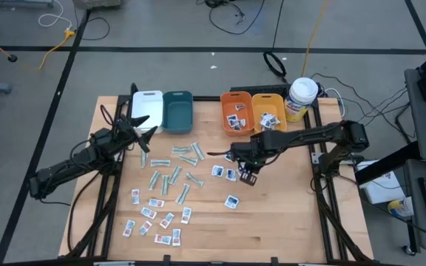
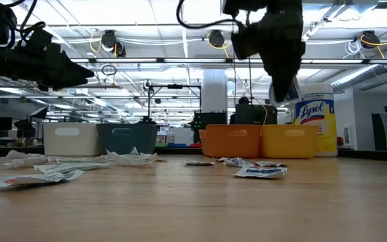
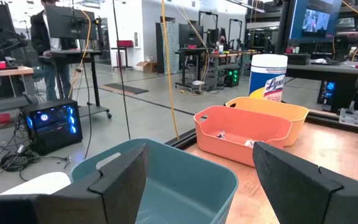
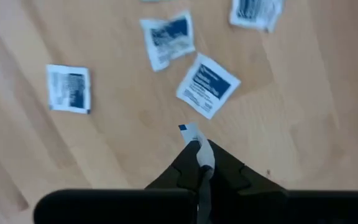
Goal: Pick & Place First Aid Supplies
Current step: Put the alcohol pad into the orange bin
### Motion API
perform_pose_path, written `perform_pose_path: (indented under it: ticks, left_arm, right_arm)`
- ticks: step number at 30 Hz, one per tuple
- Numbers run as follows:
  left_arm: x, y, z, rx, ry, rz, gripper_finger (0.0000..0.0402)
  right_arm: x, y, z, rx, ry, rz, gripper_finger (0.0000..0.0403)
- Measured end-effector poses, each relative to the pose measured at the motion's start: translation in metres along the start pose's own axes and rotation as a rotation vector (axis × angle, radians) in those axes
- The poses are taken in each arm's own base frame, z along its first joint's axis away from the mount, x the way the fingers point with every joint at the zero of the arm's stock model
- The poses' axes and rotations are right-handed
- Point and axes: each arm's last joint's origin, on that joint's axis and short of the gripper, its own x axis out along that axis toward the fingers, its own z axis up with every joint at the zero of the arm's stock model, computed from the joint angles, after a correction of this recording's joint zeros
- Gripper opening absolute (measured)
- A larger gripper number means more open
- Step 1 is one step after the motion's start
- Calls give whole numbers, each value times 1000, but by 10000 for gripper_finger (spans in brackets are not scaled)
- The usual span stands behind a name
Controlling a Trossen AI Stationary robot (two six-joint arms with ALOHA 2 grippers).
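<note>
Nearest the lens in the right wrist view, the right tool [image 4: 199, 163] fills the bottom centre of the frame, its two dark fingers pressed together on a white packet with blue print [image 4: 197, 146], held edge-on so that only a thin sliver pokes out beyond the tips. The packet stands on edge between the fingers, its long axis running straight out from the tool toward the wooden surface [image 4: 303, 124], where four more packets lie flat in the upper half of the frame. In the high view this tool sits just right of centre, over the loose blue-print packets, with the orange bin [image 1: 236, 112] above it in the frame. The pinch looks narrow, so the carry is best done gently, keeping the packet hanging down, and the release made only once the tool is well over the bin. The left tool [image 3: 197, 180] hangs wide open and empty by the teal bin [image 3: 166, 180], at the upper left of the high view.
</note>
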Motion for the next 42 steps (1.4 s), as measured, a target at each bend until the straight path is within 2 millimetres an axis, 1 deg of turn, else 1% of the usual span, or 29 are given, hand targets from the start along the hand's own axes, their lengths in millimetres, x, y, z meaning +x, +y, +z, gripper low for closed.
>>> perform_pose_path:
  ticks: [5, 8, 12, 18, 23, 27, 30, 32, 36, 38, 41, 42]
  left_arm:
    - [0, 0, 0, 0, 0, 0, 296]
    - [0, 0, 0, 0, 0, 0, 296]
    - [0, 0, 0, 0, 0, 0, 296]
    - [0, 0, 0, 0, 0, 0, 296]
    - [0, 0, 0, 0, 0, 0, 296]
    - [0, 0, 0, 0, 0, 0, 296]
    - [0, 0, 0, 0, 0, 0, 296]
    - [0, 0, 0, 0, 0, 0, 296]
    - [0, 0, 0, 0, 0, 0, 296]
    - [0, 0, 0, 0, 0, 0, 296]
    - [0, 0, 0, 0, 1, 0, 296]
    - [0, 0, 0, 0, 0, 0, 296]
  right_arm:
    - [-16, 1, 7, -106, -38, 14, 3]
    - [-22, -8, 16, -170, -75, 17, 5]
    - [-27, -31, 29, -213, -116, -19, 3]
    - [-32, -77, 44, -237, -167, -140, 4]
    - [-31, -112, 56, -246, -197, -173, 5]
    - [-30, -134, 66, -268, -242, -204, 5]
    - [-29, -149, 68, -282, -244, -224, 6]
    - [-28, -158, 74, -293, -271, -257, 6]
    - [-24, -174, 76, -299, -256, -307, 6]
    - [-23, -178, 83, -294, -296, -319, 6]
    - [-11, -185, 85, -275, -268, -312, 6]
    - [-6, -187, 89, -275, -276, -310, 6]
